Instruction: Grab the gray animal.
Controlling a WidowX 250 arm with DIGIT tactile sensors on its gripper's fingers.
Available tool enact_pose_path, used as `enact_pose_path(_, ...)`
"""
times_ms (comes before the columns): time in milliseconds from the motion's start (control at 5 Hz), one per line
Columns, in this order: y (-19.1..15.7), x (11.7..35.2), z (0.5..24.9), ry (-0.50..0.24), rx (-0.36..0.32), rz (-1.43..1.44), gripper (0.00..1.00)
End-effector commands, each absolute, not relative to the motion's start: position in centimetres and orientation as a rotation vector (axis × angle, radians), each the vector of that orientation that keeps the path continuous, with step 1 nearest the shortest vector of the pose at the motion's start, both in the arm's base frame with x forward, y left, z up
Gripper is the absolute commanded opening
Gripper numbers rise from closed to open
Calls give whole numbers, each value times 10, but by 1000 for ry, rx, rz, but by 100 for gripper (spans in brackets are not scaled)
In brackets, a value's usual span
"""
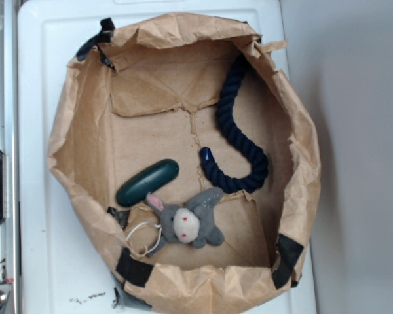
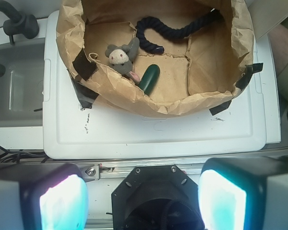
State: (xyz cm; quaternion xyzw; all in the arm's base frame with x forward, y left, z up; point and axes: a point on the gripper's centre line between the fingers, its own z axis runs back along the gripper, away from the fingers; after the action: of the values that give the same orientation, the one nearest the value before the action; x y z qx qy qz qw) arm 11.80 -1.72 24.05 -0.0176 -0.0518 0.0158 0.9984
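The gray animal (image 1: pixel 191 224) is a small plush with pink-lined ears, a pale face and red eyes, lying on the floor of a brown paper bin (image 1: pixel 78 98) near its front wall, a white string loop (image 1: pixel 143 237) beside it. In the wrist view the gray animal (image 2: pixel 121 55) shows far off at the upper left. My gripper (image 2: pixel 143 201) is open, its two pale pads (image 2: pixel 62 203) wide apart with nothing between them, well back from the bin above the robot's base. The gripper does not show in the exterior view.
A dark green oval object (image 1: pixel 147 182) lies just beside the animal. A navy blue rope (image 1: pixel 234 131) curves along the bin's right side. The bin stands on a white lid (image 1: pixel 46 261). Black tape patches (image 1: pixel 132 267) hold the paper rim. A gray tub (image 2: pixel 19 86) sits beside the lid.
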Motion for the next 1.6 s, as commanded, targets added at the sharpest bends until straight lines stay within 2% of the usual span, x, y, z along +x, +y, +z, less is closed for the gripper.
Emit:
enact_pose_path(0, -17, 118, 241, -104, -35, 32, 100)
enact_pose_path(400, -62, 197, 230, -101, -22, 162, 100)
enact_pose_path(1200, -63, 193, 231, -99, -12, 206, 100)
enact_pose_path(1400, -62, 218, 217, -157, -53, 258, 100)
